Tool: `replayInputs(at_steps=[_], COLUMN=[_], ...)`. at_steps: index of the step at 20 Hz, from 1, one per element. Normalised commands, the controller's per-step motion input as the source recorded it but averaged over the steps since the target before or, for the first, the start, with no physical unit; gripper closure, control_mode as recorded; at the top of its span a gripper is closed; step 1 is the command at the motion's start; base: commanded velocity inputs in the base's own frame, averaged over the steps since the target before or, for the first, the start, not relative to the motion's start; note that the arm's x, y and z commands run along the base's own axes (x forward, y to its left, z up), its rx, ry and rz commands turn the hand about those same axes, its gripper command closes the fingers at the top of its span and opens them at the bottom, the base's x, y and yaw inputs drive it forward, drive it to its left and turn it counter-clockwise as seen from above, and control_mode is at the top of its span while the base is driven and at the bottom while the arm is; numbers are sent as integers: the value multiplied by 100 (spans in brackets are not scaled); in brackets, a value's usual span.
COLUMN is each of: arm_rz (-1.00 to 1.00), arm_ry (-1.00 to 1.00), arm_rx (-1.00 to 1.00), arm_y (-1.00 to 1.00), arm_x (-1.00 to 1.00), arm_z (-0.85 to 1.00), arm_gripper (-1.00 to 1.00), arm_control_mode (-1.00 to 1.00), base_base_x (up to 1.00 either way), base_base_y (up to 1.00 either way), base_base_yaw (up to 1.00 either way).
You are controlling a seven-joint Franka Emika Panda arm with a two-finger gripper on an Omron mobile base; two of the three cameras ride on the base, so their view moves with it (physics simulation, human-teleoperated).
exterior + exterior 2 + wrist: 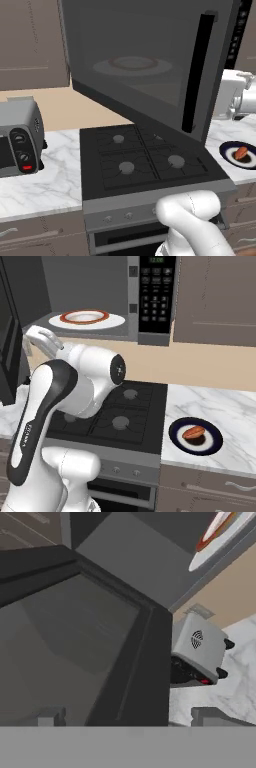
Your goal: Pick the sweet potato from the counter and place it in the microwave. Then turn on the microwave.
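Right base view: sweet potato (194, 432) well apart from pincer (127, 722).

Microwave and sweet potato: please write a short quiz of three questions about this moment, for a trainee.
1. True or false: the microwave door is open.
2. Where does the sweet potato lie? A) on the dark blue plate on the counter; B) on the white plate inside the microwave; C) on the stovetop.
3. Fill in: the gripper jaws stand ____, with nothing between them.

Key: 1 true; 2 A; 3 open.
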Motion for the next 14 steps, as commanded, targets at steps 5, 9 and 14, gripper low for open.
replayInputs(at_steps=[5, 9, 14], arm_rz=[11, 11, 12], arm_ry=[0, 0, 0], arm_rx=[7, 5, 4], arm_y=[45, 30, 38], arm_x=[0, 0, 0], arm_z=[0, 0, 0], arm_gripper=[-100, -100, -100], arm_control_mode=[-100, -100, -100], base_base_x=[0, 0, 0], base_base_y=[0, 0, 0], base_base_yaw=[0, 0, 0])
